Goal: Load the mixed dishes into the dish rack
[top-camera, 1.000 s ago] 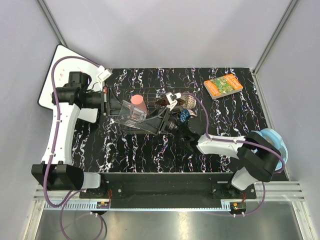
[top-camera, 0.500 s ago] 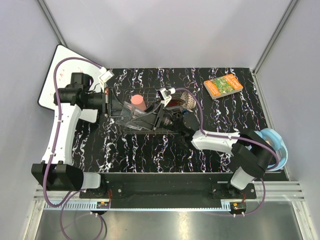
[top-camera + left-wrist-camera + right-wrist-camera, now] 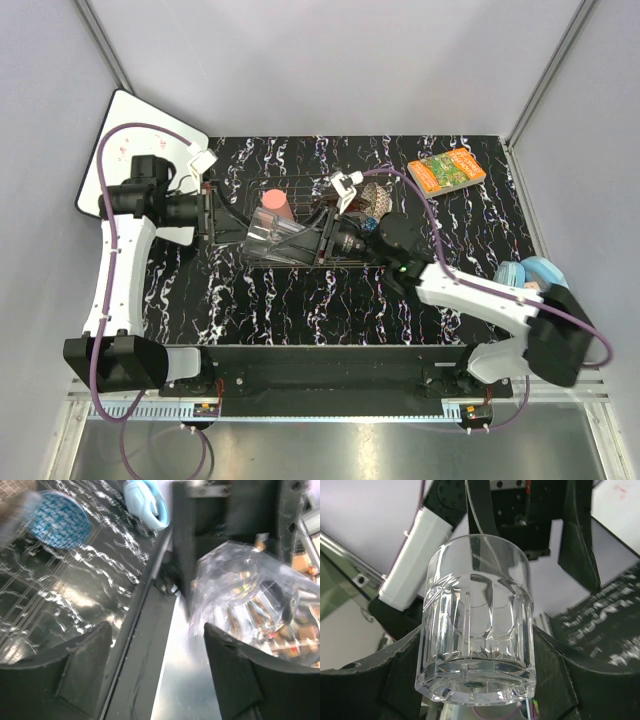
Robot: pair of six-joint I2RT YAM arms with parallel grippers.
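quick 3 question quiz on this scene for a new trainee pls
1. True or false: the right gripper is shut on the small clear glass.
2. Fill in: the ___ gripper is open, with nothing between its fingers.
3. Where on the table does the orange-green book lie, seen from the top camera?
A. far right
B. near left
C. dead centre

Key: 1 true; 2 left gripper; 3 A.
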